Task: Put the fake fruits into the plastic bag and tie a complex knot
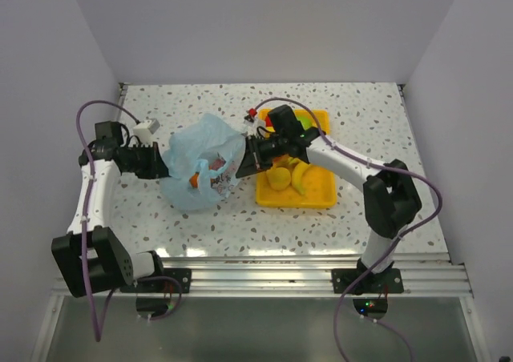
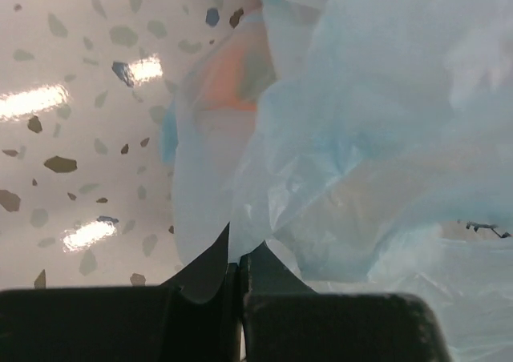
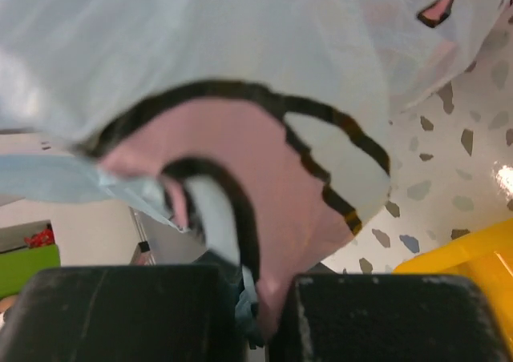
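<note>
The light-blue plastic bag (image 1: pixel 200 160) lies on the speckled table, stretched between both grippers. My left gripper (image 1: pixel 164 163) is shut on the bag's left edge, and the film (image 2: pixel 353 138) runs pinched between its black fingertips (image 2: pixel 238 254). My right gripper (image 1: pixel 243 164) is shut on the right edge, clamping film with the pink and black print (image 3: pixel 264 178) between its jaws (image 3: pixel 268 294). An orange fruit (image 1: pixel 195 180) sits inside the bag and shows through the film (image 2: pixel 228 78). A yellow lemon (image 1: pixel 278 178) and bananas (image 1: pixel 300 176) lie in the tray. No knot shows.
The yellow tray (image 1: pixel 317 195) stands right of the bag, under my right arm; its corner (image 3: pixel 481 254) shows in the right wrist view. White walls close in the table at the back and both sides. An aluminium rail (image 1: pixel 264 270) runs along the near edge.
</note>
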Robot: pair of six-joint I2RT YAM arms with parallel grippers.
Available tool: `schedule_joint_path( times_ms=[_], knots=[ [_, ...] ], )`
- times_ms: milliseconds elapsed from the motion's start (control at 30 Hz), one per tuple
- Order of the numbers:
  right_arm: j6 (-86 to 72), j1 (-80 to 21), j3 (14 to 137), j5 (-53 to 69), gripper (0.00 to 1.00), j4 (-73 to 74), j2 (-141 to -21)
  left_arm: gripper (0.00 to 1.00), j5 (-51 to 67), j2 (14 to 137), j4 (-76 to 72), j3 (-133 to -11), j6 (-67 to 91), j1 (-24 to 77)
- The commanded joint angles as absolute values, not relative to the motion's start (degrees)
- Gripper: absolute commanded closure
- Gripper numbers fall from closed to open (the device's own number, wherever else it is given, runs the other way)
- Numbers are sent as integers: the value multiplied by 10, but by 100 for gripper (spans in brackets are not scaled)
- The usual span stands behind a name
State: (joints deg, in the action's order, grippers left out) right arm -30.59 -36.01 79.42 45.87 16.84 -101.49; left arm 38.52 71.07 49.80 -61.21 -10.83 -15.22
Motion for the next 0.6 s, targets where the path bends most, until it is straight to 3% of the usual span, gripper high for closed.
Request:
schedule_joint_path(
  times_ms=[0, 167, 333, 433, 467, 533, 567],
  knots=[
    [-246, -387, 816, 430, 100, 222, -998, 100, 349, 721, 454, -592, -90, -111],
    [-243, -402, 812, 432, 100, 228, -964, 100, 365, 774, 438, -613, -90, -99],
    [-263, -403, 800, 468, 100, 221, -918, 100, 458, 816, 454, -686, -80, -98],
    [-269, -401, 786, 462, 100, 205, -912, 79, 489, 800, 456, -701, -88, -98],
    [-274, -402, 778, 467, 100, 198, -918, 58, 496, 791, 453, -702, -92, -99],
    [-294, -401, 770, 471, 100, 176, -925, 40, 524, 757, 447, -704, -95, -106],
    [-301, -401, 767, 475, 100, 169, -929, 25, 533, 744, 441, -704, -95, -112]
  ],
)
